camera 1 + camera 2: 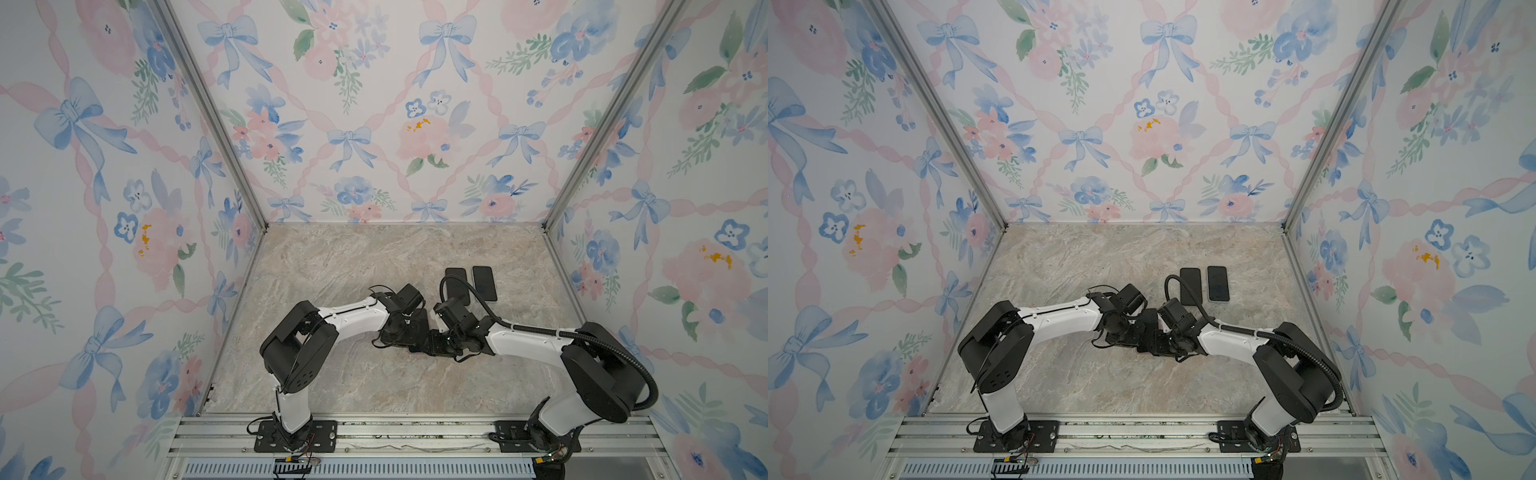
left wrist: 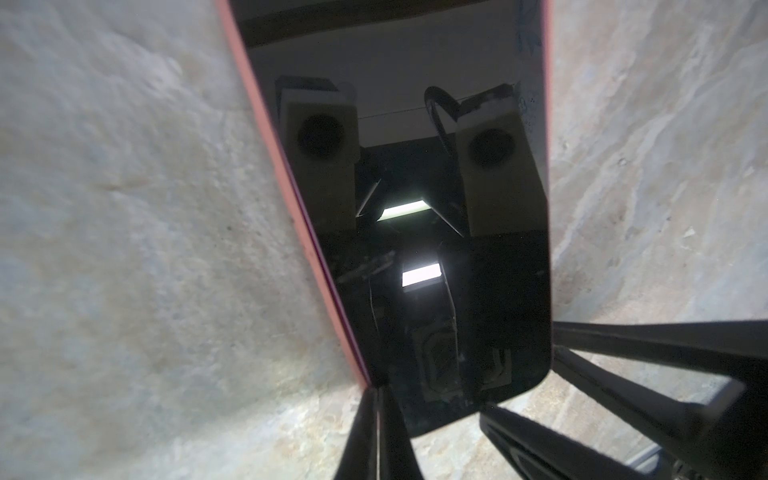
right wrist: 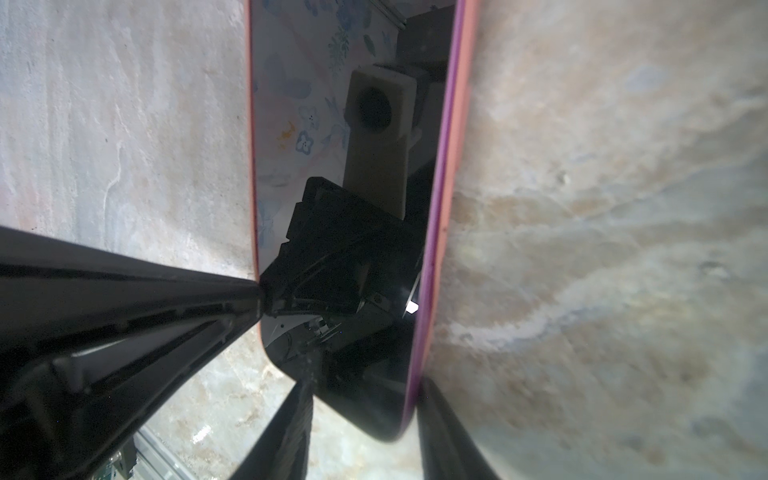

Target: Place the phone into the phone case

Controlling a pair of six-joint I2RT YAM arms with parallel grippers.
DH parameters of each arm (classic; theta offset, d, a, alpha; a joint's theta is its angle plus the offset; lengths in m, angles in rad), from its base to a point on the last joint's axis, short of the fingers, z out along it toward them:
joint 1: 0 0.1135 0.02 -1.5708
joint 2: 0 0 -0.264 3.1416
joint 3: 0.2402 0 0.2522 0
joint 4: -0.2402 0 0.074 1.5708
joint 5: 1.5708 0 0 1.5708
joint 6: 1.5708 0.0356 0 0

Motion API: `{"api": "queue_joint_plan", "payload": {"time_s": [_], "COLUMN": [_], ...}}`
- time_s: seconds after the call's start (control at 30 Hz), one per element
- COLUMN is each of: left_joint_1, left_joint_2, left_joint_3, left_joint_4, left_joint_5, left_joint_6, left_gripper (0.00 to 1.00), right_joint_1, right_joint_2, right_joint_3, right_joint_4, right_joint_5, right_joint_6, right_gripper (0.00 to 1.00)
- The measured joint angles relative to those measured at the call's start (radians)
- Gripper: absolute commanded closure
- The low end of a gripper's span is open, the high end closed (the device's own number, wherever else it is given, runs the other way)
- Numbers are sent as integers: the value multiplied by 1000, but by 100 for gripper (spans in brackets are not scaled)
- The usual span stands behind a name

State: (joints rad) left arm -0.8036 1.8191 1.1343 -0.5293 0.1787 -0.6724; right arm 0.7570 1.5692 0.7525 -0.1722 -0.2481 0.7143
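Left wrist view: the phone (image 2: 415,124) lies face up on the table (image 2: 124,208), its glossy screen mirroring my own wrists, and the pink case (image 2: 269,124) runs along its side. My left jaws are shut tight, fingertips (image 2: 361,432) together at the case's corner (a closed pair pokes more firmly than an open one). I judge they are there to push, not to hold.

In the right wrist view my right jaws straddle one corner of the phone, one finger (image 3: 440,428) against a long side, the other at the short end. As far as I can tell they only rest around that corner while the left tip leans on the edge. Along one side a purple band shows inside the pink rim; I take it for the phone's flank, not fully seated (a guess).

In both top views the phone is mostly hidden under my wrists near the table's middle, with my left arm reaching in from 9 o'clock and my right from 3 o'clock. Two dark slabs (image 1: 484,282) lie side by side at 1 o'clock of it; I cannot tell whether they are phones or cases.
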Motion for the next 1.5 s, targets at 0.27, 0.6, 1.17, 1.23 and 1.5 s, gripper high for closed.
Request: {"api": "queue_joint_plan", "payload": {"time_s": [0.27, 0.6, 1.17, 1.23, 1.5], "left_joint_1": [0, 34, 50, 57, 72], "left_joint_2": [-16, -48, -58, -60, -70], "left_joint_3": [-12, -46, -99, -110, -146], "left_joint_4": [7, -5, 74, 94, 162], "left_joint_5": [0, -15, 83, 105, 159], "left_joint_6": [0, 0, -18, -22, -42], "left_gripper": [85, 71, 61, 57, 60], "right_joint_1": [18, 16, 10, 10, 8], "right_joint_2": [-3, -34, -34, -34, -34], "right_joint_3": [47, 53, 48, 46, 43], "right_joint_4": [-79, -107, -101, -100, -97], "right_joint_5": [52, 63, 63, 63, 63], "right_joint_6": [-50, -65, -63, -63, -60], "right_gripper": [57, 62, 71, 72, 75]}}
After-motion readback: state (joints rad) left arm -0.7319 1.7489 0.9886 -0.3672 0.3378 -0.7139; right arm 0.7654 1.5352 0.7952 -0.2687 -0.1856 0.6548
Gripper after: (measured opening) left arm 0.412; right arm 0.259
